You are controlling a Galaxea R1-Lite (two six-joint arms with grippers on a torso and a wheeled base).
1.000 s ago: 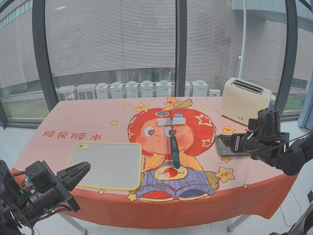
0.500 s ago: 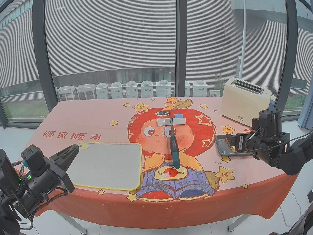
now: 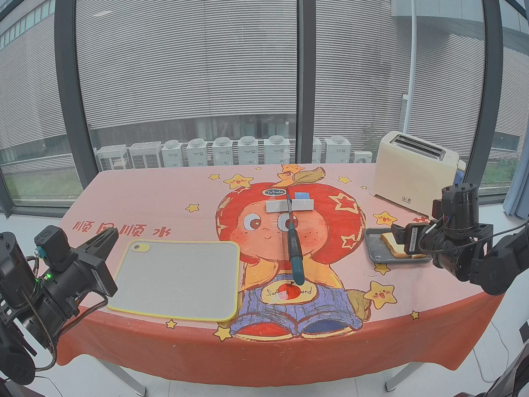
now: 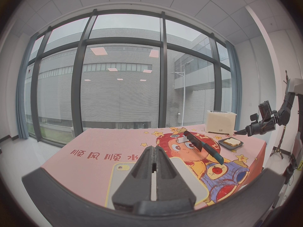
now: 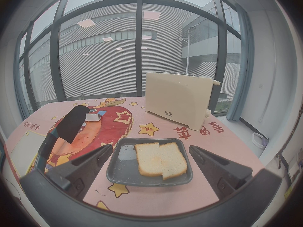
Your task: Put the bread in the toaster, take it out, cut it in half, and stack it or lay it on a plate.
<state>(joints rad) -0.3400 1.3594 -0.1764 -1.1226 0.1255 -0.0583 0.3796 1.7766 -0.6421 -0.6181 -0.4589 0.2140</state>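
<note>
Bread [image 5: 161, 160], two pale pieces overlapping side by side, lies on the dark grey rectangular tray [image 5: 124, 167]. It sits just ahead of and between the right gripper's [image 5: 150, 148] fingers [image 5: 85, 166], which stand wide apart and hold nothing. You'll see that gripper has drawn back since a second ago (it covered the tray then), so the bread now shows from the head camera. The left gripper [image 4: 153, 150], fingers [image 4: 143, 169] pressed together on nothing, has swung off the yellow-rimmed grey cutting board [image 3: 182, 277], which now lies just beyond its fingertips. The blue-handled dark-bladed knife [image 3: 295, 249] and cream toaster [image 3: 410, 175] have not moved. From the head camera, the tray's edge nearest the right fingers is hidden behind them.
</note>
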